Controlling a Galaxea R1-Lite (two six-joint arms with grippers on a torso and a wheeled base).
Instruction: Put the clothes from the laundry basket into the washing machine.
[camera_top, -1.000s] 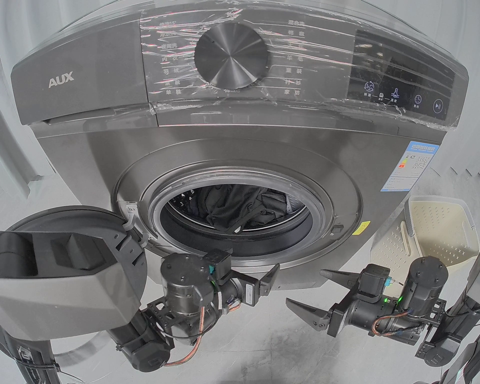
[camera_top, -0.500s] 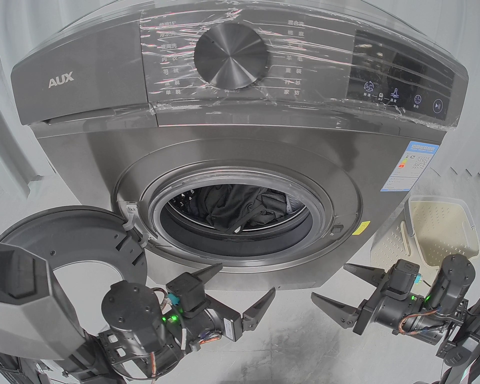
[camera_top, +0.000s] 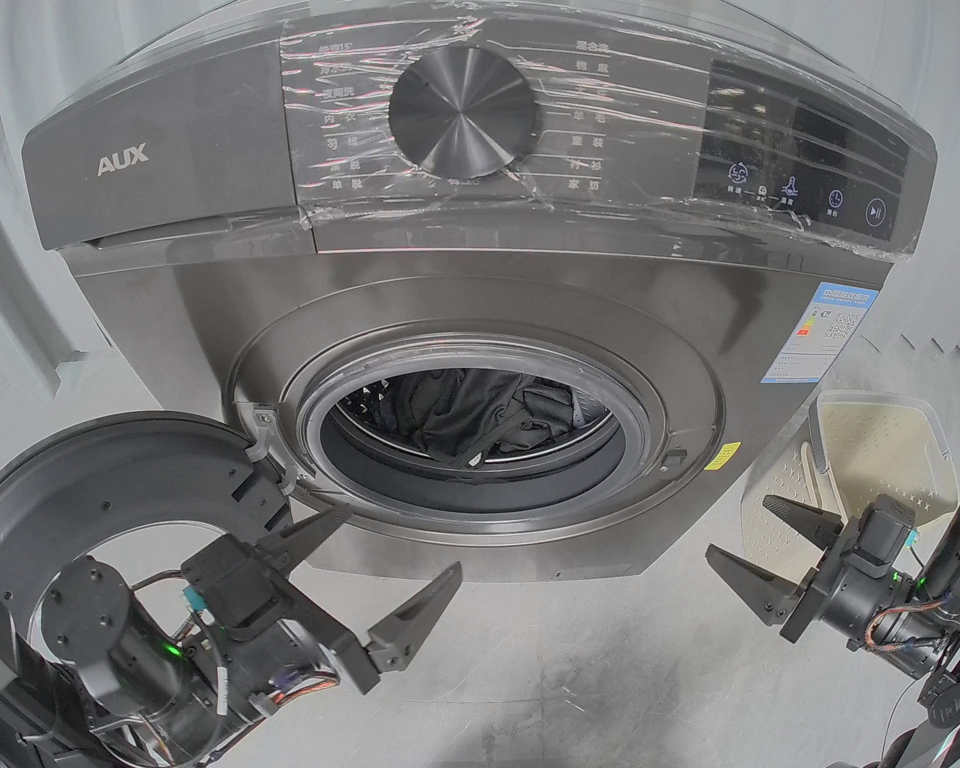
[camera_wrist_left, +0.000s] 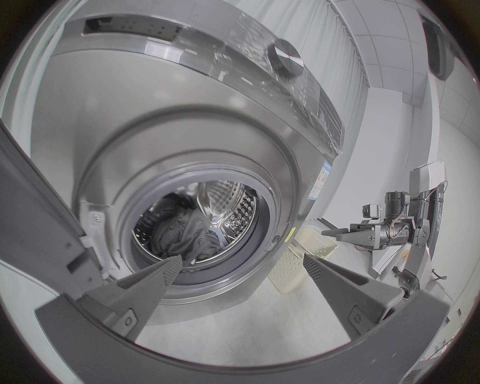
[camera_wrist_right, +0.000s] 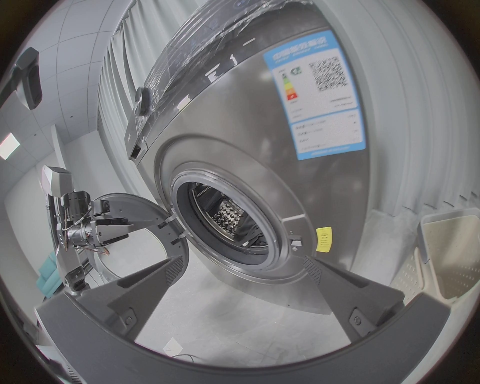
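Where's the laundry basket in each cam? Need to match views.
Head: basket at the right edge, on the floor beside the washer, behind the right gripper.
Left wrist: basket off past the washer's front corner.
Right wrist: basket close by, against the washer's side.
Shared landmark: yellow sticker on the washer front, basket side.

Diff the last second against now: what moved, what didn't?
Both arms drew back from the washing machine. The left pincer slid up and toward the robot's left, ending in front of the open door. The right pincer slid toward the robot's right, beside the laundry basket. Both stayed open and empty. The dark clothes inside, the door and the basket are unchanged.
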